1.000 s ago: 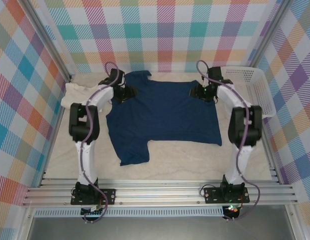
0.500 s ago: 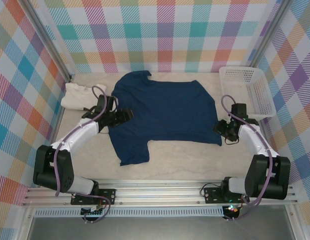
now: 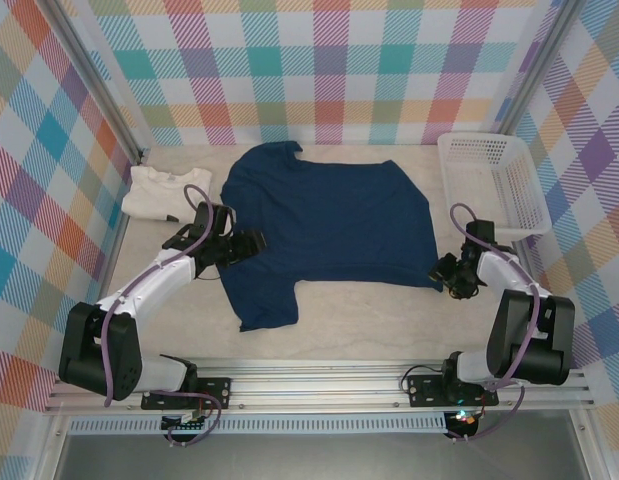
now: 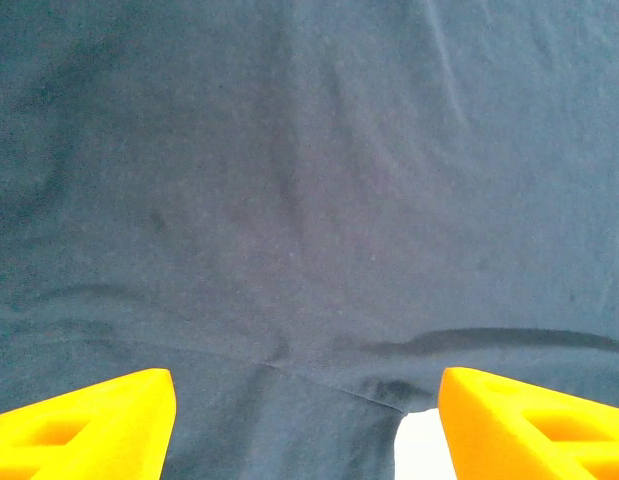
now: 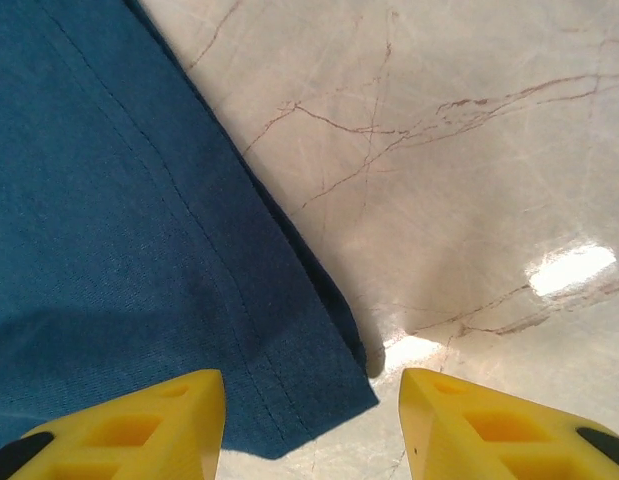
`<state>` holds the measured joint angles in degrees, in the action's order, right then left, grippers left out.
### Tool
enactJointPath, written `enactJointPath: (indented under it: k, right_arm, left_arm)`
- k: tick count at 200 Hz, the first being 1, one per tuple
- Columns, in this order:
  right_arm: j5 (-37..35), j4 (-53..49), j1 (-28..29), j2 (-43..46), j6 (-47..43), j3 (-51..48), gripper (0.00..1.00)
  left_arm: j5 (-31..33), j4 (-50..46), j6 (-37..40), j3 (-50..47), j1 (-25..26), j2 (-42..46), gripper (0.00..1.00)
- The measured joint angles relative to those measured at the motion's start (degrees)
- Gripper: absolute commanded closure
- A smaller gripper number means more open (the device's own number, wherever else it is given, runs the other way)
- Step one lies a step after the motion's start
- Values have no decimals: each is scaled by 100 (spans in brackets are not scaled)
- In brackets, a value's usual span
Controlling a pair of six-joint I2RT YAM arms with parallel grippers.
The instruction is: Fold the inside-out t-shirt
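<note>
The inside-out t-shirt (image 3: pixel 329 225) lies spread flat in the middle of the table (image 3: pixel 389 325). It's navy, collar toward the far left, one sleeve pointing at the near edge on the left side. No fold in it yet.

Left gripper (image 3: pixel 255 243) hovers at the shirt's left edge, just above that sleeve, pointing in over the cloth. In the left wrist view the jaws stand wide apart. Navy cloth runs across the whole gap and beyond, with a seam between the jaws and a sliver of pale table by the right-hand jaw. Nothing pinched that you can see; the cloth lies flat under it.

Right gripper (image 3: pixel 442 272) is at the shirt's near right corner. In the right wrist view the jaws are parted to a moderate gap. The hemmed corner pokes into that gap from the left-hand jaw's side, with bare marbled table by the other jaw. The corner lies flat on the table, not clamped.

Off to the sides you have the cream folded shirt (image 3: pixel 154 192) at the far left, apart from the navy one. The white basket (image 3: pixel 489 180) is at the far right, beyond the right arm.
</note>
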<state>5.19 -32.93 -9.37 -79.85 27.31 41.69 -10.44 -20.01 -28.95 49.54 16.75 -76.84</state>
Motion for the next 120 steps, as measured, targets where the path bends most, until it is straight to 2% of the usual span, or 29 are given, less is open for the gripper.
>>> enactJointPath:
  k: [50, 120]
  right_arm:
    - [-20, -11, 11, -267, 170, 0, 55]
    - [-330, -146, 83, -452, 273, 44, 88]
  left_arm:
    - [0, -118, 0, -2, 0, 339, 30]
    - [151, -573, -48, -304, 33, 732, 30]
